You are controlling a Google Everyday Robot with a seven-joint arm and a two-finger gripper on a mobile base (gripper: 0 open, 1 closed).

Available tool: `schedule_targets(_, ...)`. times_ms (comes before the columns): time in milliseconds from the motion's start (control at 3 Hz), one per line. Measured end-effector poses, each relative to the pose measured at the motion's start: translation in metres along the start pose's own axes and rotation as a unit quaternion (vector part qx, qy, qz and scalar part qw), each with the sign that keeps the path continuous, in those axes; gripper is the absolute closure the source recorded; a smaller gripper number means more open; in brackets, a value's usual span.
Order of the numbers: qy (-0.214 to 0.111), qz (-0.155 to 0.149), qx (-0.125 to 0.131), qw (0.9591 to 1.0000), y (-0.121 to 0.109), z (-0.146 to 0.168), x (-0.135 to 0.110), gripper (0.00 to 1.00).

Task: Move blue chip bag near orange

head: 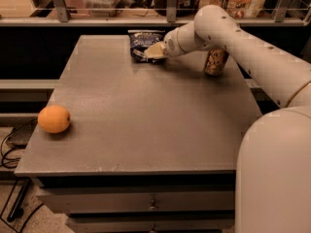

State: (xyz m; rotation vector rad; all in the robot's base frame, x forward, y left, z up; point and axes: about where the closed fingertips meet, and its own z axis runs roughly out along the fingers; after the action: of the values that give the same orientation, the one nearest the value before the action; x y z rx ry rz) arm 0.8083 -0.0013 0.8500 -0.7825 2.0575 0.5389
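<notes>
The blue chip bag (pixel 142 40) lies at the far edge of the grey table (pixel 146 130), dark blue with white lettering. My gripper (pixel 152 52) reaches in from the right and rests at the bag's front right edge, touching or overlapping it. The orange (pixel 54 119) sits at the table's near left edge, far from the bag and the gripper.
A gold-brown drink can (pixel 215 61) stands upright at the far right of the table, just behind my forearm. A shelf with a rail (pixel 112 19) and packaged goods runs behind the table. Cables (pixel 12 149) lie on the floor at the left.
</notes>
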Motion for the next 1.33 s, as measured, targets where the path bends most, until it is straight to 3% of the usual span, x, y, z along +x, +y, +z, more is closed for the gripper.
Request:
schedule_targets(333,-0.008,-0.027,0.000,0.9996,0.017,-0.017,-0.008,0.72)
schedule_targets(667,-0.012,-0.072,-0.015,0.9972,0.052,-0.041,-0.020,0.95)
schedule_targets(1000,-0.014,-0.132,-0.052,0.9897,0.097,-0.069,-0.035,1.00)
schedule_targets(1333,-0.006,-0.198,-0.115,0.9733,0.146,-0.095,-0.032,1.00)
